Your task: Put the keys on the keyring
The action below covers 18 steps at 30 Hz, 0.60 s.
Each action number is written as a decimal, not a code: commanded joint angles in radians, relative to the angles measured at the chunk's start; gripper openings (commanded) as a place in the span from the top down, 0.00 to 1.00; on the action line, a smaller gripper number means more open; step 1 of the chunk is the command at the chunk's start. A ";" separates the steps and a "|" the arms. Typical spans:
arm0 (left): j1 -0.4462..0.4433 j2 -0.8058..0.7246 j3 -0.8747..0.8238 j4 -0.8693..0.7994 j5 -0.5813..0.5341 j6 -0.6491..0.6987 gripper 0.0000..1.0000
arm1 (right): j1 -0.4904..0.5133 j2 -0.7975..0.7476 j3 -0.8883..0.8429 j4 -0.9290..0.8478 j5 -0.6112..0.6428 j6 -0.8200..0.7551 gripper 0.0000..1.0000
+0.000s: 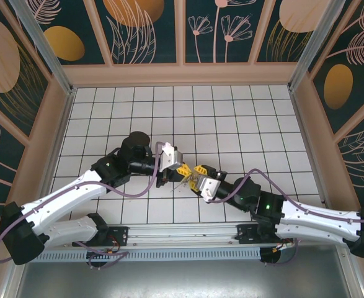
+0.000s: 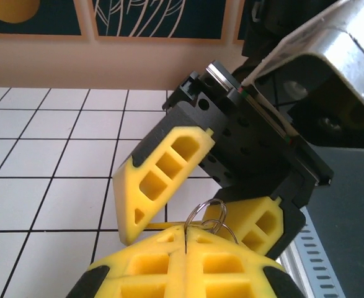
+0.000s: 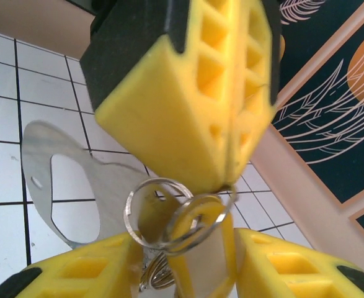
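Top external view is showing the two arms reaching high over the middle of the white tiled table (image 1: 244, 118), with the left gripper (image 1: 182, 169) and the right gripper (image 1: 201, 171) sitting nose to nose and the keyring (image 3: 180, 214) hanging between them, above the tiles. The left gripper is clenching the keyring: its yellow fingers (image 3: 188, 99) are pressing flat together, and the wire is sticking out of the seam between them. The right gripper is holding a thin yellow-edged piece, its two yellow fingers (image 2: 160, 180) spreading apart on either side of the keyring and, as far as I can see, not pressing on it. A flat silvery key (image 3: 113, 177) with a teardrop cut-out is hanging just beside the keyring, its edge passing behind the wire loops; I cannot tell whether it is threaded on. Right under the keyring more silvery metal is bunching up, too blurred to make out. A thin brass-gold sliver (image 2: 166, 224) is lying beside the keyring, edge-on, reaching between the fingers of the right gripper.
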 commanded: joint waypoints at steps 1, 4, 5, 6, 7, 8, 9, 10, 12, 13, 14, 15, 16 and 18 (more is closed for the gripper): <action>0.002 -0.031 0.026 -0.020 0.035 0.020 1.00 | 0.004 -0.037 -0.007 0.036 -0.032 -0.014 0.58; 0.002 -0.044 0.011 -0.003 0.043 0.001 1.00 | 0.003 -0.052 -0.012 0.052 -0.064 -0.007 0.58; 0.002 -0.047 0.006 0.001 0.046 -0.004 1.00 | 0.004 -0.050 -0.011 0.052 -0.062 -0.006 0.60; 0.002 -0.052 0.000 0.005 0.047 -0.007 1.00 | 0.003 -0.048 -0.009 0.047 -0.056 -0.004 0.61; 0.002 -0.056 -0.005 0.010 0.049 -0.011 1.00 | 0.002 -0.046 -0.007 0.039 -0.053 -0.001 0.61; 0.002 -0.060 -0.010 0.018 0.051 -0.016 1.00 | 0.003 -0.042 -0.002 0.029 -0.051 0.002 0.62; 0.002 -0.063 -0.014 0.023 0.053 -0.019 1.00 | 0.003 -0.039 0.001 0.017 -0.049 0.006 0.62; 0.002 -0.063 -0.017 0.026 0.053 -0.022 1.00 | 0.002 -0.036 0.002 0.012 -0.043 0.009 0.63; 0.002 -0.063 -0.022 0.037 0.032 -0.035 1.00 | 0.002 -0.040 -0.001 0.019 -0.009 0.022 0.64; 0.002 -0.064 -0.029 0.047 0.003 -0.049 1.00 | 0.001 -0.041 -0.003 0.026 0.011 0.031 0.64; 0.002 -0.066 -0.038 0.058 -0.042 -0.066 1.00 | 0.000 -0.043 -0.003 0.031 0.027 0.043 0.64; 0.002 -0.070 -0.049 0.066 -0.083 -0.081 1.00 | -0.003 -0.044 -0.003 0.032 0.035 0.056 0.63; 0.003 -0.078 -0.063 0.080 -0.120 -0.105 1.00 | -0.012 -0.044 0.000 0.034 0.041 0.079 0.62; 0.003 -0.100 -0.101 0.111 -0.204 -0.162 1.00 | -0.055 -0.038 0.009 0.027 0.028 0.154 0.56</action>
